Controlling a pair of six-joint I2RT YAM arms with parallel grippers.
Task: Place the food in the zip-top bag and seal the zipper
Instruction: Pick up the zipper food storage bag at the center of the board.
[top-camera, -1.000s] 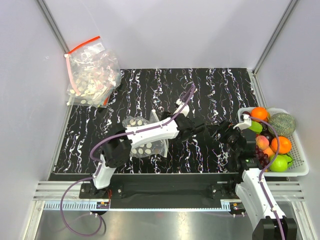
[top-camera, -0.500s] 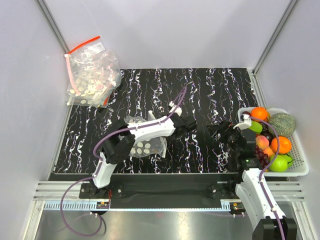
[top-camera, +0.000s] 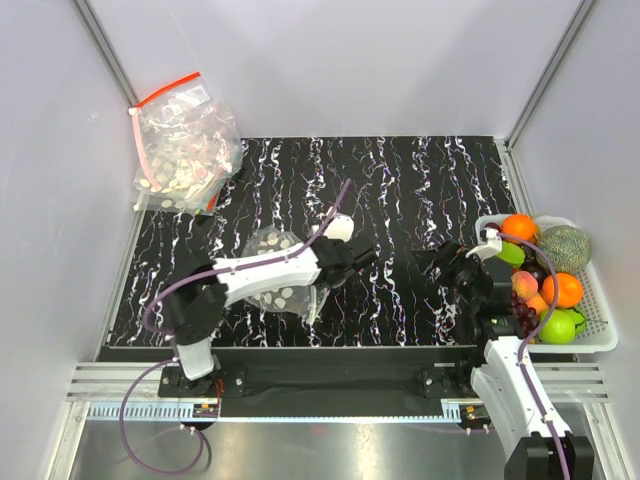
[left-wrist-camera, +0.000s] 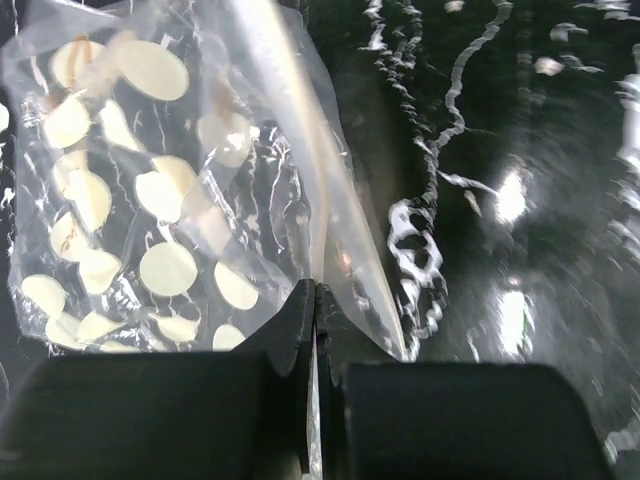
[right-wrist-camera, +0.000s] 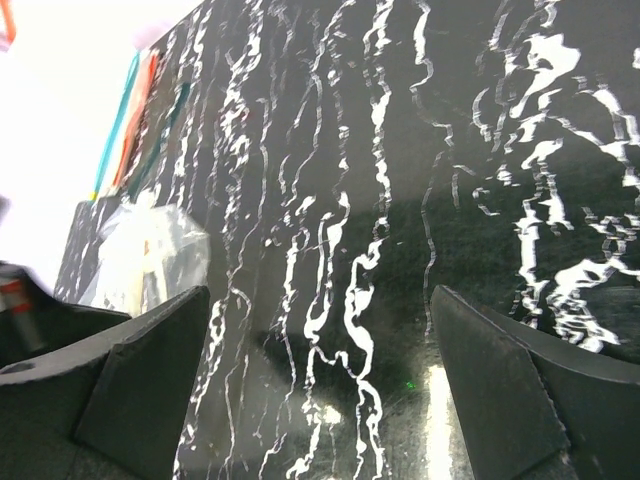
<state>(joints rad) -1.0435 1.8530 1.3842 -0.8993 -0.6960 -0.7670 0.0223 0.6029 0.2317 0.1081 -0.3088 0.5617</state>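
1. Your left tool (left-wrist-camera: 315, 292) is closed. Its two fingers press together on the near edge of the bag (left-wrist-camera: 150, 200), and a thin fold of clear plastic goes in between the tips.
2. The bag lies on the counter (top-camera: 420, 180), left of the centre. In the left wrist view it spreads ahead of the tips and to their left, with its white oval spots showing.
3. The zipper (left-wrist-camera: 290, 100) is the pale strip just right of the spots. It runs from the far end of the bag down towards the tips.
4. In the top view your left arm crosses over the bag (top-camera: 290, 296) and hides its middle part.
5. Your right tool (right-wrist-camera: 318, 300) is wide open and holds nothing. It stands over bare counter right of the centre, well apart from the bag.
6. The fruit (top-camera: 520, 227) sits in a white basket (top-camera: 600, 345) at the right edge of the counter, near your right tool (top-camera: 440, 262). You see oranges, a melon, green pieces and dark grapes.
7. A heap of bags (top-camera: 185, 140) with a red strip rests in the far left corner against the wall, well apart from both tools.
8. The counter is black with white veins and shines under the light. Plain pale walls close it on three sides.
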